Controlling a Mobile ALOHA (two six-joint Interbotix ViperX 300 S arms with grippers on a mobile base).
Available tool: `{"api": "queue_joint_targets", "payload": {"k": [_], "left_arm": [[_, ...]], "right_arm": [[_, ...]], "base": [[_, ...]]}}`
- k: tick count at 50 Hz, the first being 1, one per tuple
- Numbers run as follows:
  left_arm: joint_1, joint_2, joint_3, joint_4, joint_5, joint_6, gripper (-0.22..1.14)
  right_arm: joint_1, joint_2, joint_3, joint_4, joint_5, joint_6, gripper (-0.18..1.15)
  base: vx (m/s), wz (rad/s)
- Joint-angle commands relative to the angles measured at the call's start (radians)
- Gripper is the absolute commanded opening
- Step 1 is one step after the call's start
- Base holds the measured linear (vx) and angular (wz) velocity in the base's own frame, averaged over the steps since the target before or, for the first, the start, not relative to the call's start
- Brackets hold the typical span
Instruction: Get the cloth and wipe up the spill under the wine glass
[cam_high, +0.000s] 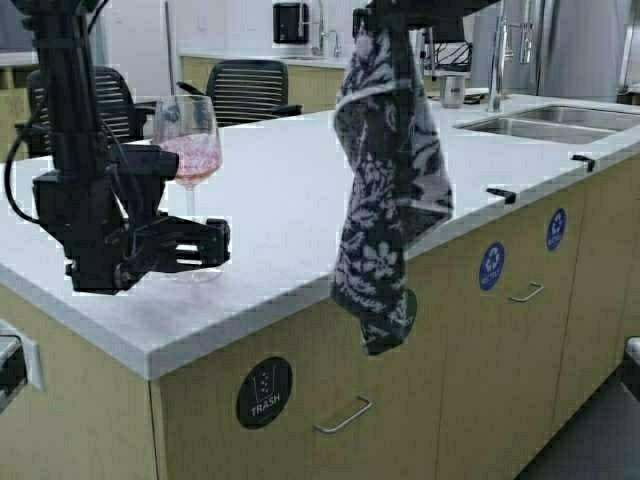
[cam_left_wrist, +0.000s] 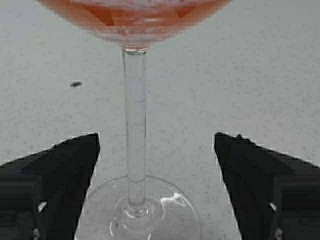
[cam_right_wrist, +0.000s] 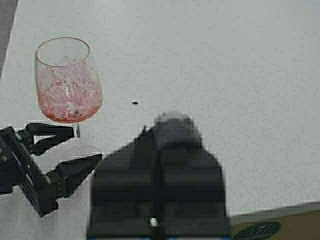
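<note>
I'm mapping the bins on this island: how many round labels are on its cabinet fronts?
3. A black trash label sits on the nearest front, below the counter's corner. Two blue recycling labels follow to the right: one mid-island, one below the sink. The hanging cloth may hide others.

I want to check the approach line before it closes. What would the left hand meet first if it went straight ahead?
Most likely the stem of the wine glass. The left hand is open, a finger on either side, and the stem stands upright between them just ahead, above the foot on the countertop. Exact depth is unclear.
</note>
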Motion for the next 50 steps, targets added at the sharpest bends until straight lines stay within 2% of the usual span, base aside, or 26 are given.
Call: {"api": "queue_joint_targets", "payload": {"k": [1, 14, 18, 25, 30, 34, 43, 50], "left_arm": [[-0.003, -0.009, -0.049, -0.005, -0.006, 0.005, 1.0], [-0.003, 0.006, -0.118, -0.008, -0.006, 0.003, 0.97], [-0.002, 0.0, -0.109, -0.005, -0.006, 0.003, 0.88], [-0.003, -0.014, -0.083, -0.008, -0.006, 0.002, 0.58], [-0.003, -0.035, -0.058, -0.003, -0.014, -0.008, 0.37], [-0.003, -0.058, -0.034, 0.005, -0.048, -0.018, 0.27], [-0.003, -0.13, 0.032, 0.034, -0.081, -0.026, 0.24], [-0.003, -0.212, 0.135, 0.046, -0.081, -0.028, 0.24]], "right_arm": [[0.002, 0.002, -0.02, 0.002, -0.017, 0.002, 0.07], [0.003, 0.023, -0.015, 0.002, -0.026, 0.002, 0.07], [0.002, 0.028, -0.023, 0.009, -0.04, 0.002, 0.07], [-0.021, 0.055, -0.086, 0.098, -0.094, 0.003, 0.07], [-0.052, 0.092, -0.161, 0.158, -0.132, 0.002, 0.07], [-0.081, 0.129, -0.25, 0.167, -0.14, 0.002, 0.07], [-0.13, 0.265, -0.482, 0.167, -0.138, 0.002, 0.07], [-0.132, 0.408, -0.649, 0.166, -0.138, 0.003, 0.07]], "base": [[0.04, 0.0], [0.04, 0.01], [0.05, 0.01], [0.05, 0.0], [0.04, -0.01], [0.02, 0.0], [0.01, 0.0], [0.0, 0.0]]}}
